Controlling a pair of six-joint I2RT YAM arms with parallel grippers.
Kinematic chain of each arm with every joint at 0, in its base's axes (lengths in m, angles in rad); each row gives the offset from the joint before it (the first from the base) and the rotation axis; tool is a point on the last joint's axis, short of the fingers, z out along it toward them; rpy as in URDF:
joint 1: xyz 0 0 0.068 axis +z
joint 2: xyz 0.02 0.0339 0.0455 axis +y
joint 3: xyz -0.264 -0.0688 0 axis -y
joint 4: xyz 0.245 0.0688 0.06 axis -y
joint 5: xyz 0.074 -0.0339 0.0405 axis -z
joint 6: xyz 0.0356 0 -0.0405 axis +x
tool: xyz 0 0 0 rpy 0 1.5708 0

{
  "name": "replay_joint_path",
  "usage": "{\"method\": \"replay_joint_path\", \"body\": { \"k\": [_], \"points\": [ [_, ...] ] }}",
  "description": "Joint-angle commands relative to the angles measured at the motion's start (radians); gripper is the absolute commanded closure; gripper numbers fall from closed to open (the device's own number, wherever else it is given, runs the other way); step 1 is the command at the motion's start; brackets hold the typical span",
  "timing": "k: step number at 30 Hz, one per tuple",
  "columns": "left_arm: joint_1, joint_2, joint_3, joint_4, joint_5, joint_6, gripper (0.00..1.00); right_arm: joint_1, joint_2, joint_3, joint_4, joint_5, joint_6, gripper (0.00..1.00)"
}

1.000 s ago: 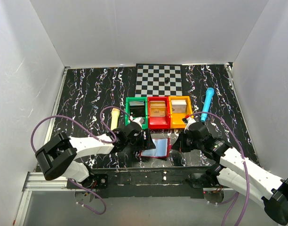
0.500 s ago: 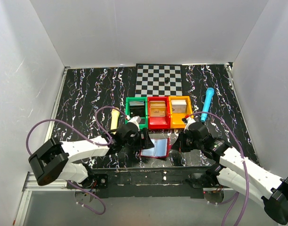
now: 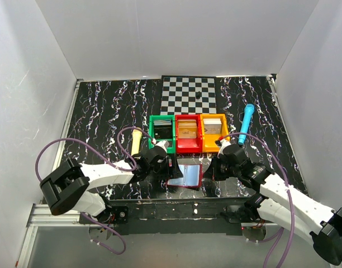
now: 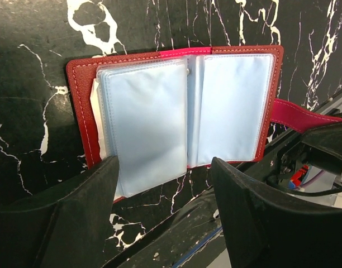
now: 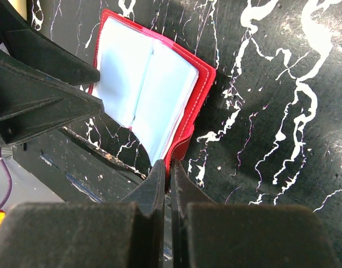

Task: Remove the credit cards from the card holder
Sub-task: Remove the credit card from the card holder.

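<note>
**Left fingers (image 3: pixel 172 166) spread over the open card holder (image 4: pixel 176 106), right fingers (image 5: pixel 166 167) pinched on its strap (image 4: pixel 302 116)**

Seen from the left wrist, the two black left fingers stand wide apart above the near edge of the holder. One tip is over the lower corner of the thicker stack of clear sleeves and the other is at the lower edge of the thinner page. They grip nothing. The right fingers are pressed together, and the red strap runs into the seam between their tips.

The card holder lies open and face up on the black marbled counter (image 3: pixel 104 106), showing pale blue-grey sleeves inside a red border. It sits near the counter's front edge, just in front of the red bin (image 3: pixel 188 146), between the two arms. The green bin (image 3: pixel 152 134) and orange bin (image 3: pixel 214 146) flank the red one.
</note>
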Motion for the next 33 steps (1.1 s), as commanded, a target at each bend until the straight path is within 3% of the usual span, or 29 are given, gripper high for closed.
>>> {"method": "replay_joint_path", "body": {
  "k": [1,24,33],
  "points": [
    [-0.004,0.023,0.027,0.052,0.048,0.027,0.33,-0.003,0.014,0.04,0.051,-0.024,-0.014,0.99],
    [-0.014,0.161,0.106,0.158,0.219,0.103,0.33,-0.003,0.055,0.043,0.078,-0.041,-0.014,0.99],
    [-0.018,0.159,0.102,0.275,0.294,0.123,0.32,-0.003,0.043,0.029,0.062,-0.019,-0.014,0.99]
  ]
}}
